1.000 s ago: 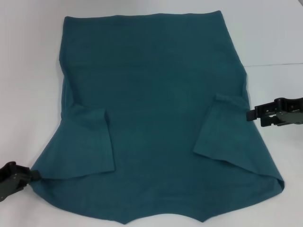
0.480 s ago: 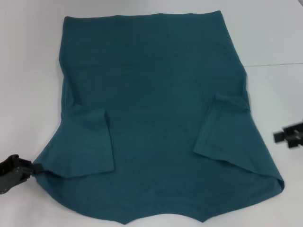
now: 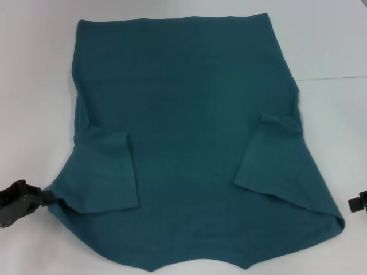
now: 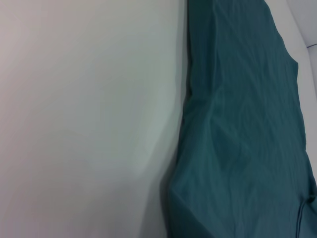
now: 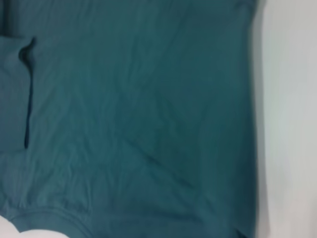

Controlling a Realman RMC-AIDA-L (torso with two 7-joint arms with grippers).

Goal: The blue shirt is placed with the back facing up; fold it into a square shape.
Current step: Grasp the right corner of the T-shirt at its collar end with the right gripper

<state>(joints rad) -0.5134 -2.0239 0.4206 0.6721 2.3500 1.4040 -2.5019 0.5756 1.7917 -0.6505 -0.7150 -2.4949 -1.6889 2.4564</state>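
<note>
The shirt [image 3: 189, 137] lies spread over the white tabletop [image 3: 34, 86], filling most of the head view. Its straight hem runs along the far side, and the near end widens out toward the shoulders, with the near edge fully inside the frame. Both short sleeves are folded inward onto the body: the left sleeve [image 3: 109, 172] lies flat as a flap on the left half, the right sleeve [image 3: 269, 157] as a similar flap on the right half, with a small pucker at its far end.

Down at the near left, the left gripper [image 3: 49, 199] sits at the shirt's left shoulder corner. Its dark tip meets the fabric edge right there, and the cloth at that corner looks slightly raised off the tabletop. The jaws appear clenched on the shirt's edge, though the contact is small in this view and hard to confirm. The left wrist view shows the shirt [image 4: 242, 129] running alongside bare tabletop [image 4: 84, 119], its edge lifted enough to cast a soft shadow.

Over on the right, only a sliver of the right gripper [image 3: 359, 203] shows at the frame's edge, near the shirt's near right corner but apart from the cloth. Whether its jaws are released or clenched, I cannot tell. The right wrist view looks across the shirt [image 5: 138, 114], faint creases in the fabric, with tabletop [image 5: 290, 124] beside it.
</note>
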